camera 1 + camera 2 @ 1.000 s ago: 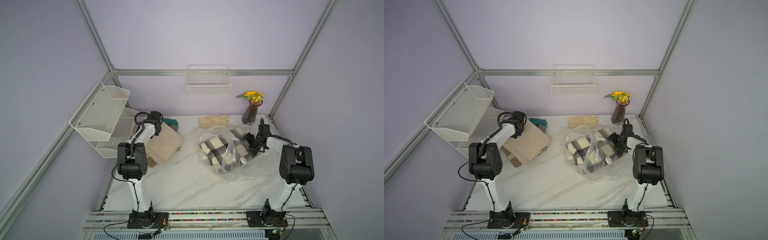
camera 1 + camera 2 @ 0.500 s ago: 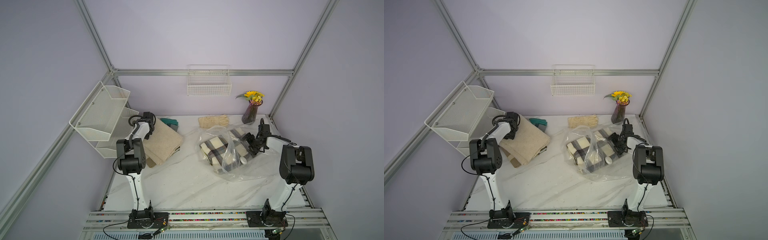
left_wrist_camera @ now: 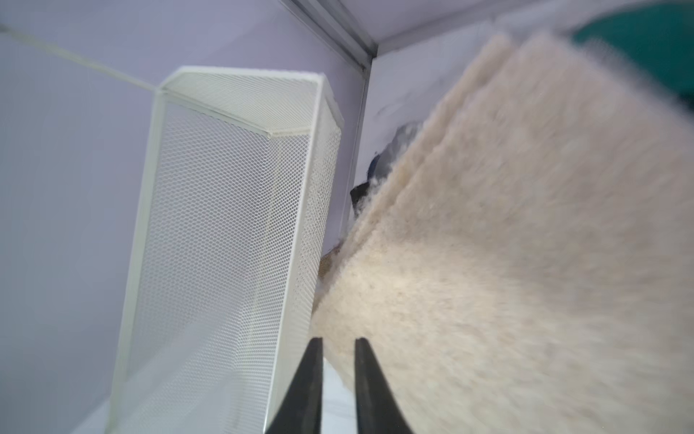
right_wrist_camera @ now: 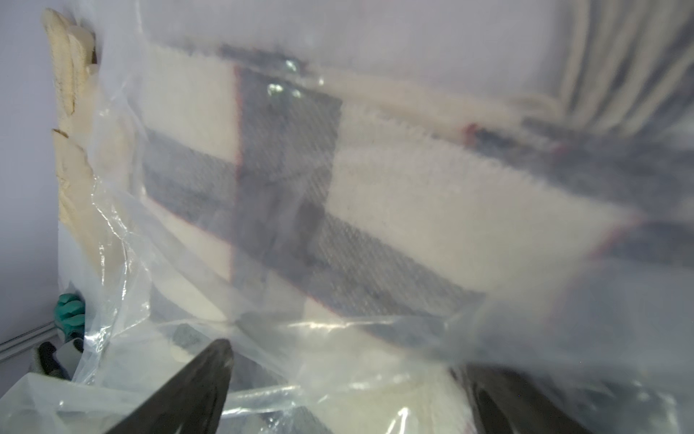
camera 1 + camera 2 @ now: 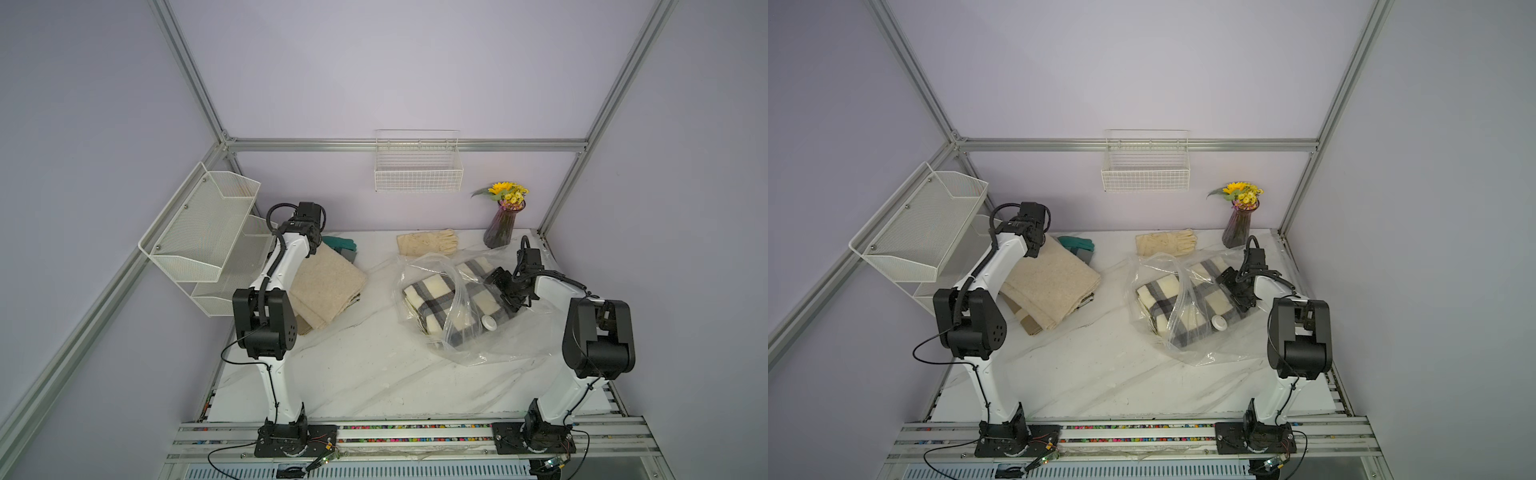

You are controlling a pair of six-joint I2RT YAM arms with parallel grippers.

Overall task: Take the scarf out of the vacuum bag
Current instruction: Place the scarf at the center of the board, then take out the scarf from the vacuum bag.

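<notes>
- Clear, crinkly plastic forms the vacuum bag [image 5: 478,353], which lies on the right half of the table [image 5: 365,374], nearer the back right corner than the front edge.
- Inside it the cream-and-grey checked scarf [image 5: 432,297] lies folded, fully under the plastic.
- A small round white cap [image 5: 487,322] sits on the bag's face above the scarf's front right part.
- The plastic rises in a loose loop over the scarf's middle.
- The right claw [image 5: 504,291] is spread wide at the scarf's right end, with plastic draped across its fingers; I cannot tell whether it is inside the bag.
- The left claw [image 3: 339,339] hangs over a folded beige blanket [image 5: 328,286] near the back left corner, beside a white mesh shelf [image 3: 225,225]. Its fingers stand a narrow gap apart and pinch nothing.
- A second ago the left fingers were pressed together; now they have parted slightly.
- The left arm swung toward the left edge and is back near where it was.
- The bag, scarf and right claw have not shifted.
</notes>
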